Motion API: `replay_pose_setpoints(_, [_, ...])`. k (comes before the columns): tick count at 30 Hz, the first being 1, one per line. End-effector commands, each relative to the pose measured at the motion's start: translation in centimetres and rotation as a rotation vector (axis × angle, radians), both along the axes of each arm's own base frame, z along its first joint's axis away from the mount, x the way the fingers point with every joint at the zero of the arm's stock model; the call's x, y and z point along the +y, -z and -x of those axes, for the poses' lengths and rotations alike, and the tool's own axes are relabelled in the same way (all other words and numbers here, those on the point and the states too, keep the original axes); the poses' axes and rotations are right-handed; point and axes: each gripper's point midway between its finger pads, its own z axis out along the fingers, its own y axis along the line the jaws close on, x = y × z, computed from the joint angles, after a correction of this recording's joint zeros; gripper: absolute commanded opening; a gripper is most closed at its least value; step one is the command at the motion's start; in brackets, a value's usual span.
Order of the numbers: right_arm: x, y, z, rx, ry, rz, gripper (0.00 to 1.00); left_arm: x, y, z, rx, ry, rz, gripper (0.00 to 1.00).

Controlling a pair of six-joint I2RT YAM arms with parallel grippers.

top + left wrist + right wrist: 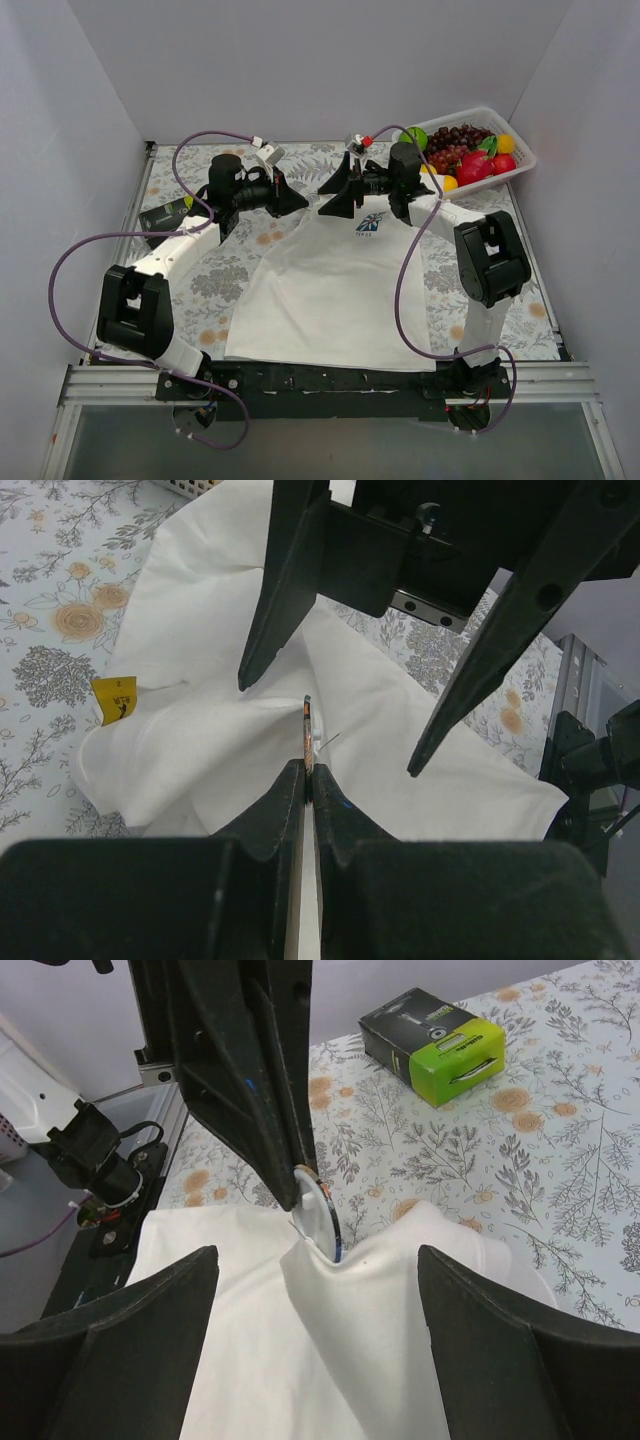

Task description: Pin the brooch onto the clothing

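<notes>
The white T-shirt lies on the floral cloth, its blue print near the collar. My left gripper is shut on the brooch. The brooch shows edge-on between the left fingertips in the left wrist view. In the right wrist view it is a small disc with a pale back and dark rim, pressed against a raised fold of shirt by its thin pin. My right gripper is open and empty, its fingers either side of that fold. The yellow neck tag lies at the left in the left wrist view.
A white basket of grapes and fruit stands at the back right. A green and black box lies at the left, also in the right wrist view. Purple cables loop beside both arms. Grey walls enclose the table.
</notes>
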Motion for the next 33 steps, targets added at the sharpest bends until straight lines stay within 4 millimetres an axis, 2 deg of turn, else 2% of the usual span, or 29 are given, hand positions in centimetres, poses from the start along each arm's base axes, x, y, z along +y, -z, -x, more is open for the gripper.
replay_pose_setpoints(1, [0.3, -1.7, -0.8, -0.067, -0.013, -0.021, 0.87, 0.1, -2.6, 1.3, -0.071, 0.036, 0.021, 0.00])
replay_pose_setpoints(4, [0.5, -1.3, -0.9, -0.055, -0.019, -0.016, 0.84, 0.1, -2.7, 1.4, -0.069, 0.039, 0.023, 0.00])
replay_pose_setpoints(8, [0.7, -1.0, -1.0, -0.035, -0.033, -0.014, 0.69, -0.1, -2.6, 1.4, -0.057, 0.044, 0.027, 0.00])
replay_pose_setpoints(13, [0.9, -0.6, -1.1, -0.017, -0.030, -0.018, 0.65, -0.1, -2.7, 1.4, -0.061, 0.042, 0.027, 0.00])
replay_pose_setpoints(20, [1.3, -0.2, -1.2, 0.000, -0.037, -0.024, 0.56, 0.0, -2.6, 1.3, -0.058, 0.035, 0.026, 0.00])
replay_pose_setpoints(29, [1.7, 0.0, -1.5, 0.012, -0.034, -0.025, 0.54, 0.0, -2.9, 1.4, -0.064, 0.038, 0.028, 0.00])
replay_pose_setpoints(33, [1.7, -0.3, -1.3, 0.006, -0.044, -0.034, 0.57, 0.0, -2.8, 1.5, -0.062, 0.037, 0.026, 0.00])
